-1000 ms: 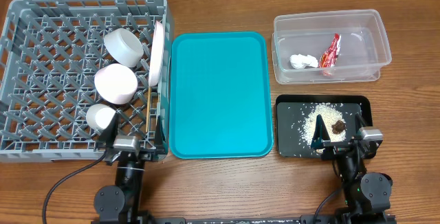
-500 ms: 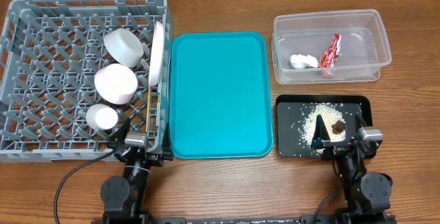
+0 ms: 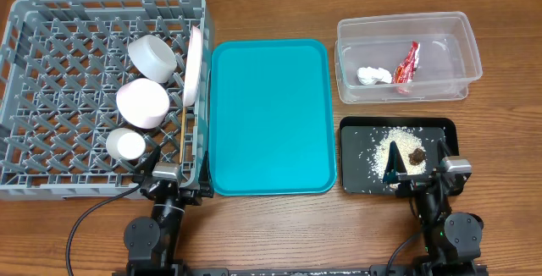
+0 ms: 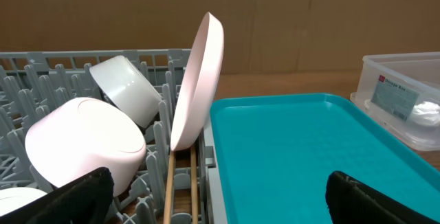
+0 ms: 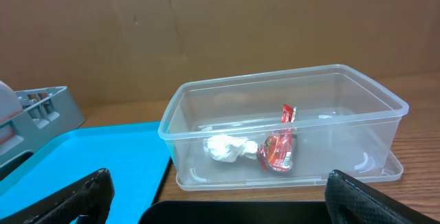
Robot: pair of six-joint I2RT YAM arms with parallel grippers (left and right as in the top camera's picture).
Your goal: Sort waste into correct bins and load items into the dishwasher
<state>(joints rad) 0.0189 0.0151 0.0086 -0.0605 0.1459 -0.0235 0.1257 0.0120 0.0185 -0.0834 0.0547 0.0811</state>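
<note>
1. While my left gripper (image 4: 220, 200) and right gripper (image 5: 218, 200) gape empty, the grey lattice rack (image 3: 102, 2) holds the round plate (image 4: 199, 80) on edge.
2. Shiny wrapper (image 5: 278, 148) and crumpled tissue (image 5: 225, 148) lie in the clear tub (image 5: 357, 124); loose rice (image 3: 385, 145) dots the black tray (image 3: 356, 183).

Left tool (image 3: 172, 190) — a little further right

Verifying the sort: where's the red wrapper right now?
Overhead, the red wrapper lies inside the clear tub at far right, just right of the white tissue.
</note>
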